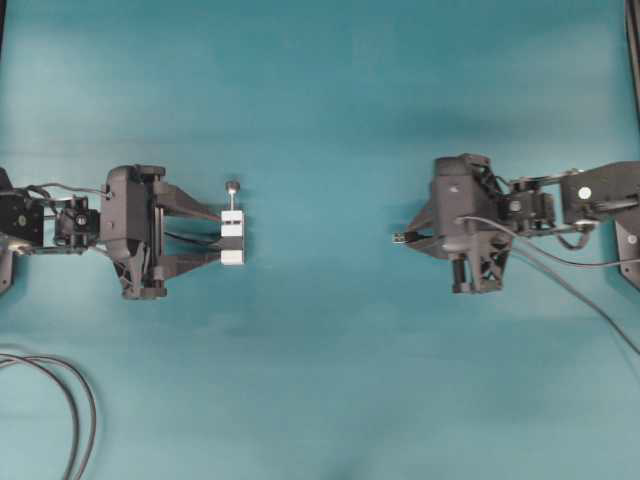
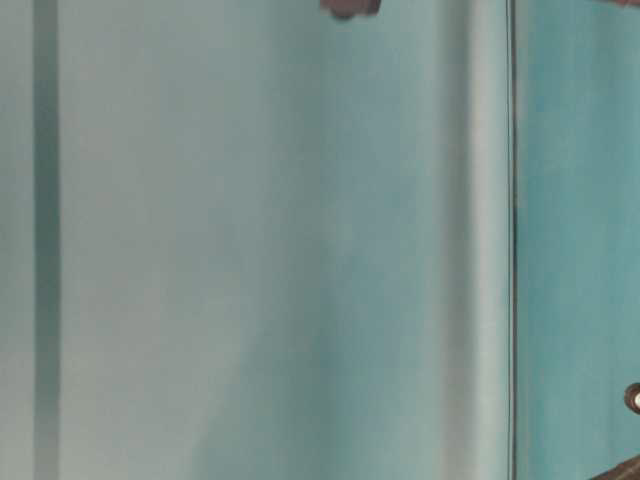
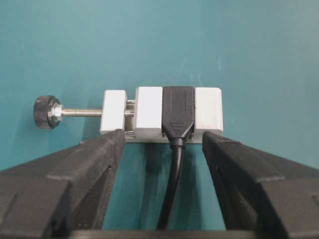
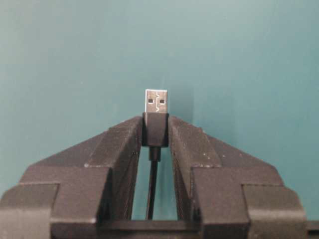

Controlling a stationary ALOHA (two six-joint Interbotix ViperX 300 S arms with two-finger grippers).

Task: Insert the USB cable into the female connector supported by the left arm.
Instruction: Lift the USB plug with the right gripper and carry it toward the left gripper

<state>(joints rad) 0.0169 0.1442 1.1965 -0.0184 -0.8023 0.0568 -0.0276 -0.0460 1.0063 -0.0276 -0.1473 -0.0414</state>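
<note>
The female connector [image 1: 232,238] is a white block with a black socket body [image 3: 178,113] clamped in it and a screw with a dark knob [image 3: 46,112]. It is held up off the teal table. My left gripper [image 1: 218,237] [image 3: 163,137] holds the block by its near side, both fingertips [image 3: 114,142] spread wide, and the connector's cable runs back between them. My right gripper [image 1: 415,238] [image 4: 156,125] is shut on the USB cable's dark plug [image 4: 155,130]. The plug's silvery tip [image 4: 156,101] [image 1: 399,238] points left toward the block, well apart from it.
Black looped cables [image 1: 78,405] lie at the lower left. The USB cable's grey tail [image 1: 575,292] trails off to the right behind the right arm. Bare teal table lies between block and plug. The table-level view is blurred teal.
</note>
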